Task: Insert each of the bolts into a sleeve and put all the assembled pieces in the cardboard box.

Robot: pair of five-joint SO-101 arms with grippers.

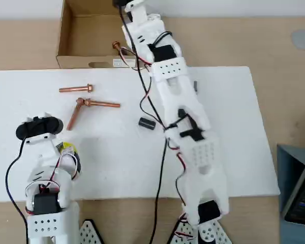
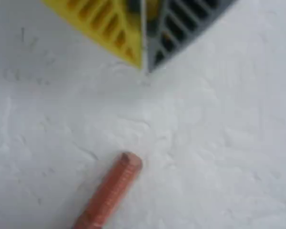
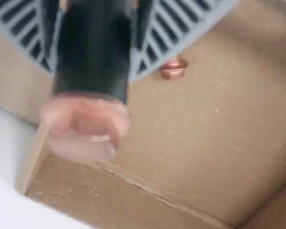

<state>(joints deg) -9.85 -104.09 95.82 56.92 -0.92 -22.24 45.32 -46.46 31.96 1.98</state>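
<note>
Three copper bolts lie on the white mat (image 1: 218, 152): one (image 1: 76, 89) at the far left, one (image 1: 101, 103) beside it, and a slanted one (image 1: 73, 116). A loose black sleeve (image 1: 147, 123) rests mid-mat. My left gripper (image 1: 66, 145) (image 2: 144, 67) is shut and empty, just short of the slanted bolt's threaded end (image 2: 117, 183). My right arm (image 1: 142, 30) stretches over the cardboard box (image 1: 71, 30). Its gripper (image 3: 93, 52) is shut on a black sleeve (image 3: 93, 43) with a bolt head (image 3: 83, 126) at its end, above the box floor (image 3: 205, 157). A second copper bolt head (image 3: 174, 69) shows beyond the fingers.
The box sits past the mat's far edge, its front wall (image 1: 91, 62) touching the mat. A small dark piece (image 1: 195, 86) lies beside the right arm. Cables (image 1: 160, 178) trail across the mat's middle. A dark object (image 1: 297, 193) stands off the table's right side.
</note>
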